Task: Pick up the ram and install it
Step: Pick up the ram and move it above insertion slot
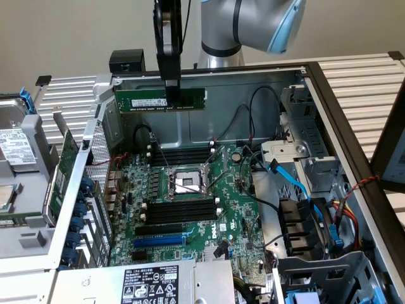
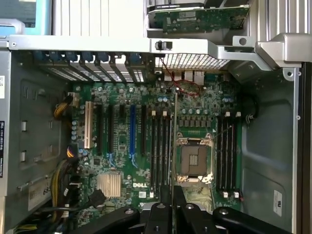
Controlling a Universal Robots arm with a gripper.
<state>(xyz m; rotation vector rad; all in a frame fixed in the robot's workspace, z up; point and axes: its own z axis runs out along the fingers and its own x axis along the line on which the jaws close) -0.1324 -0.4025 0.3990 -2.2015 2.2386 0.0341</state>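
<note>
The ram (image 1: pixel 142 99) is a long thin green stick with black chips. It hangs level above the open computer case, near the rear wall. My gripper (image 1: pixel 172 94) reaches down from above and is shut on the stick near its middle. In the wrist view the ram (image 2: pixel 174 141) shows edge-on as a thin line running out from my gripper (image 2: pixel 173 194). It lies over the gap between the CPU socket (image 2: pixel 192 161) and a bank of black memory slots (image 2: pixel 158 146). Well below the stick, memory slots (image 1: pixel 180 156) sit on both sides of the socket (image 1: pixel 183 183) on the green motherboard.
A green expansion card (image 1: pixel 63 177) stands upright at the case's edge on the exterior view's left, with a hard drive (image 1: pixel 16 149) beyond it. Blue cables (image 1: pixel 297 183) and drive bays fill the exterior view's right. A labelled power supply (image 1: pixel 149 285) sits at the front.
</note>
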